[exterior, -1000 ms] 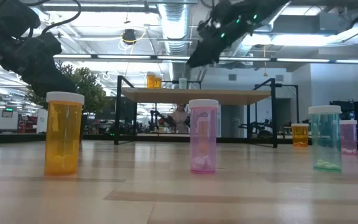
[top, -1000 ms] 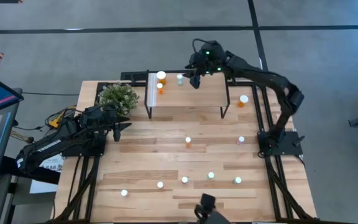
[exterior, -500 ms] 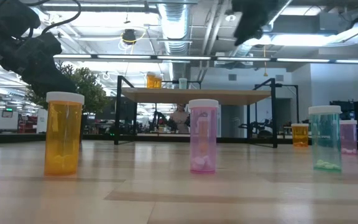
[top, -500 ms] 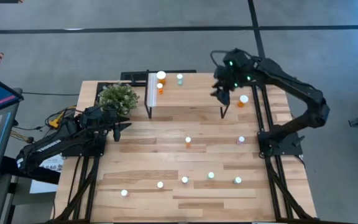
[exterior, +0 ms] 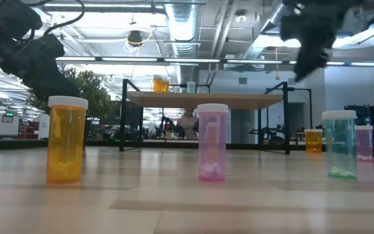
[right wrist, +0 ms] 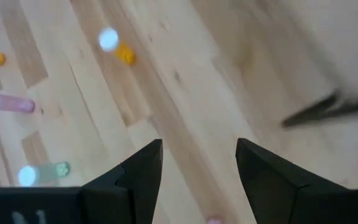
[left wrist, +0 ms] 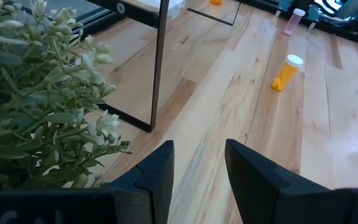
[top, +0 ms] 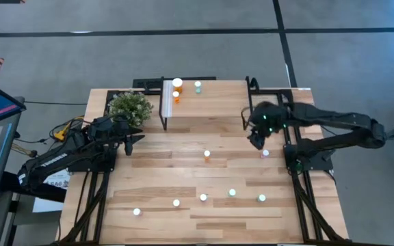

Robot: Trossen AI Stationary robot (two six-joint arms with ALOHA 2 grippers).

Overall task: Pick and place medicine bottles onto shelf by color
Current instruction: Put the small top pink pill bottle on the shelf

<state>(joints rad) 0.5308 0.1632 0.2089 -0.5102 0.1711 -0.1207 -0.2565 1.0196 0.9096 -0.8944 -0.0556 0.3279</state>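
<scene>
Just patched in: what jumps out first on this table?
Small capped bottles stand scattered across the table, the orange bottle nearest the low camera. The shelf at the far edge holds three bottles near its white strip. The right gripper, jaws open and empty, hangs over the table beside the shelf's right end.

The surface (top: 183,164) is pale wood in planks of mixed light tones, and the shelf (top: 217,102) is the same light wood with a white strip (top: 167,101) and black legs. On it stand two orange bottles (top: 176,91) and a pale green bottle (top: 198,87), all white-capped. Both arms are black; beside the left hand (left wrist: 197,165) the plant (top: 129,106) is grey-green. Just beside the right hand (top: 256,140) is a pink bottle (top: 265,154); farther off, an orange one (top: 206,156).
</scene>
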